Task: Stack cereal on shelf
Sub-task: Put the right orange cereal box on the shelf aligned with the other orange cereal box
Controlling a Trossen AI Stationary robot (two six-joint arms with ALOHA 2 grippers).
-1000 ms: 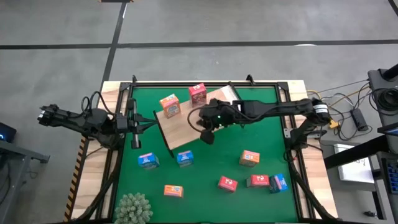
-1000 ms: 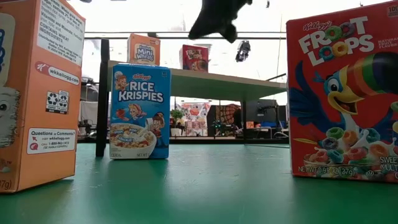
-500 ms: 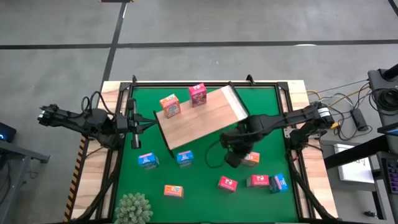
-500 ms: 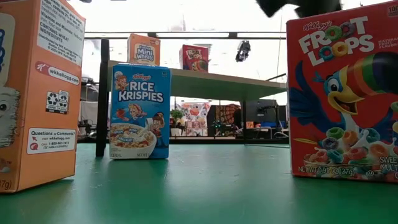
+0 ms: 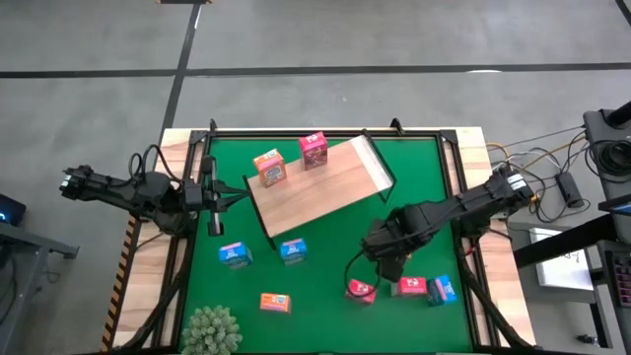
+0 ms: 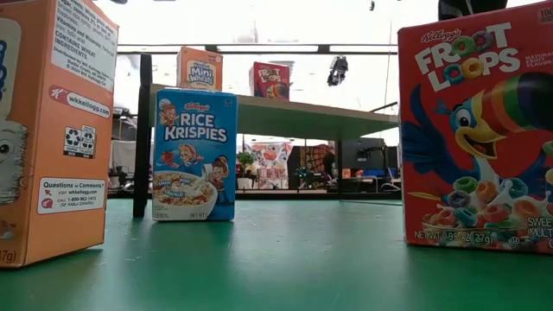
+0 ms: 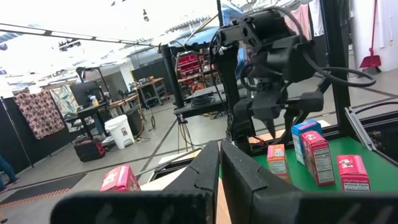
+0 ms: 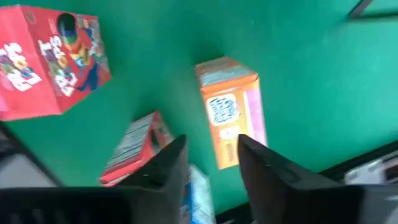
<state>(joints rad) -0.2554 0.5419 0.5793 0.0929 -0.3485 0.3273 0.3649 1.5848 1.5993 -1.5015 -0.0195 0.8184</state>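
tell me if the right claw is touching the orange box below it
Apart. In the right wrist view the open right claw hangs above the orange box, and green mat shows between its left finger and the box.

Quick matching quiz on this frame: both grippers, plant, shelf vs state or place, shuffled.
1 left gripper
2 right gripper
3 plant
4 shelf

a carries an orange box and a pink-red box
b open, over the mat
c shut
d lower left corner of the high view

Pairs: 1-c, 2-b, 3-d, 4-a
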